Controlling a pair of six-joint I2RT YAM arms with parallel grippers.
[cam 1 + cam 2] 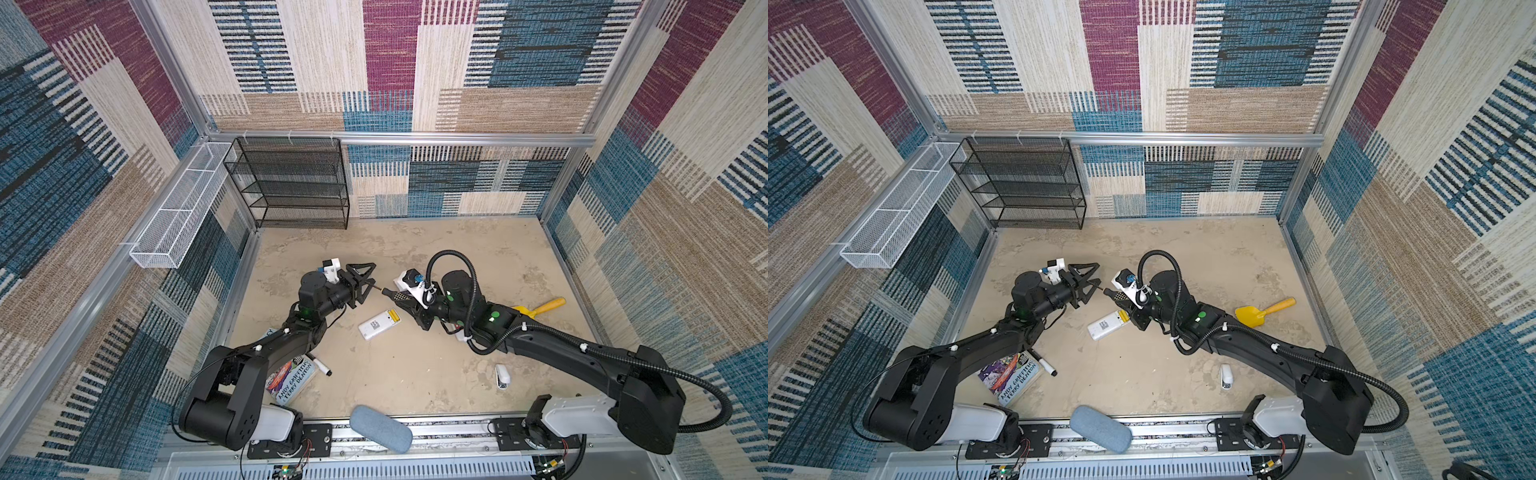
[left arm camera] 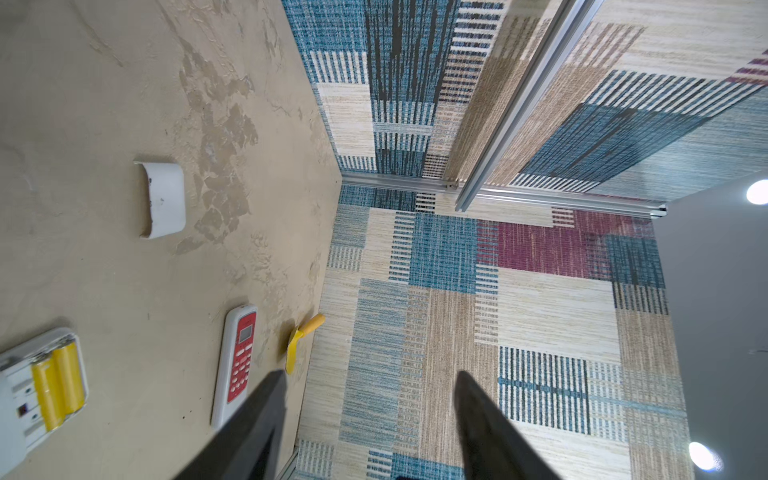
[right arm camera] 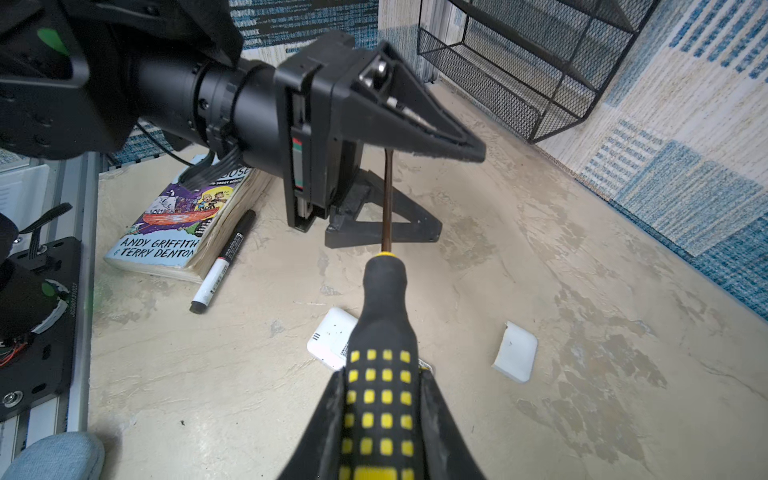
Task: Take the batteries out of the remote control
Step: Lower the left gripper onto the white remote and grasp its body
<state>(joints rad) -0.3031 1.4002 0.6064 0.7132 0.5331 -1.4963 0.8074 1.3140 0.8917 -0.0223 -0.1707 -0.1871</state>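
Down on the beige, mottled tabletop (image 1: 415,257), plenty lay scattered. Dead centre, a white rectangular plastic remote control (image 1: 376,326) rested face down, back open, with two yellow cylindrical batteries (image 2: 58,384) seated side by side in its bay. Behind the remote, well apart, sat a small white curved plastic cover (image 1: 502,376). Over on the right, a yellow plastic toy shovel (image 1: 1252,316) lay near the wall, and a white remote with a red face (image 2: 237,365) lay near it. Front left, a colourful paperback book (image 1: 1011,376) lay flat, a black-and-white marker pen (image 1: 1045,363) just beside it. In the back left corner stood a black wire-mesh shelf rack (image 1: 291,187).

Batteries (image 2: 58,384) glossy; remote (image 2: 12,434) smooth plastic; tabletop (image 2: 124,91) rough.
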